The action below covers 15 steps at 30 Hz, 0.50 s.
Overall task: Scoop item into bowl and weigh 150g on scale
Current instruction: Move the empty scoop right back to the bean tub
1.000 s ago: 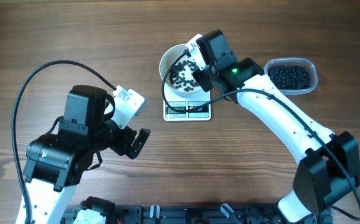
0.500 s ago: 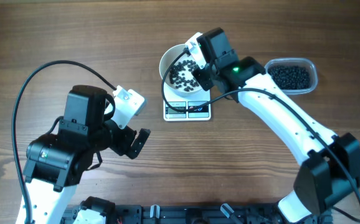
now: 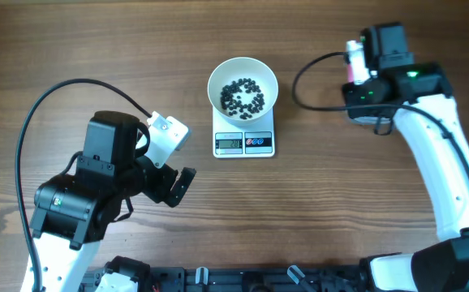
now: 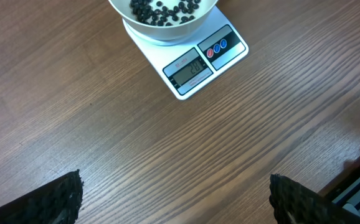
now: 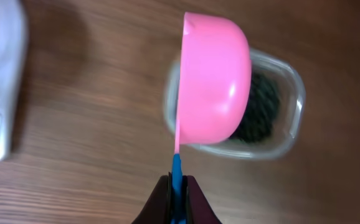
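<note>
Brown wood-grain surface (image 3: 137, 49) seen from above, with two robot arms. Nearest the robot's base, on the left, the left gripper (image 3: 179, 186) hangs over bare wood with its jaws spread wide and nothing between them; in its own wrist view the two dark fingertips (image 4: 52, 200) sit at the bottom corners of the picture, well apart. Farther out, near the middle, a small white square scale (image 3: 244, 143) rests flat, its grey display (image 4: 189, 68) and coloured buttons (image 4: 216, 48) on the edge facing the robot; the display shows dark digits. A round white bowl (image 3: 221, 73) stands on the scale's platform, and a loose, shallow scatter of black beads (image 3: 243, 96) covers part of its bottom. Farther still, out to the right and well apart from the scale, the right gripper (image 5: 176, 186) is closed tight on the thin blue handle (image 5: 176, 169) of a pink scoop (image 5: 214, 81). That scoop is turned on its side, its rounded outer shell facing the wrist camera, so its inside cannot be seen. It hangs just above a clear tub (image 5: 290, 121) that holds a dark pile of more black beads.
</note>
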Available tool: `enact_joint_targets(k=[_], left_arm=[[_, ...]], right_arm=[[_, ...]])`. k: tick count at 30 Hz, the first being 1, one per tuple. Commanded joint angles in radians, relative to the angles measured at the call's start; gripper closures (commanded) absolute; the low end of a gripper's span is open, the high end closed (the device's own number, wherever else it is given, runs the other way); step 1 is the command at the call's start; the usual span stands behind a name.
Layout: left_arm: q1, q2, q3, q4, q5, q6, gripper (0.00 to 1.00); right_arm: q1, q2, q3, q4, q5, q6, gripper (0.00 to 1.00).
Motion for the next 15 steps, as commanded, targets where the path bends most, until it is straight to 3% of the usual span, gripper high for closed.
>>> enact_joint_targets(k=[1, 8, 15], left_arm=[[0.007, 0.005, 0.023, 0.003, 0.019, 0.021, 0.0], [0.007, 0.005, 0.023, 0.003, 0.019, 0.021, 0.0], [0.007, 0.005, 0.023, 0.003, 0.019, 0.02, 0.0]], right_arm=[[-0.065, -0.016, 0.005, -0.019, 0.032, 0.032, 0.96], [-0.132, -0.012, -0.087, 0.027, 0.053, 0.064, 0.96], [-0.132, 0.003, -0.246, 0.197, -0.001, 0.071, 0.96]])
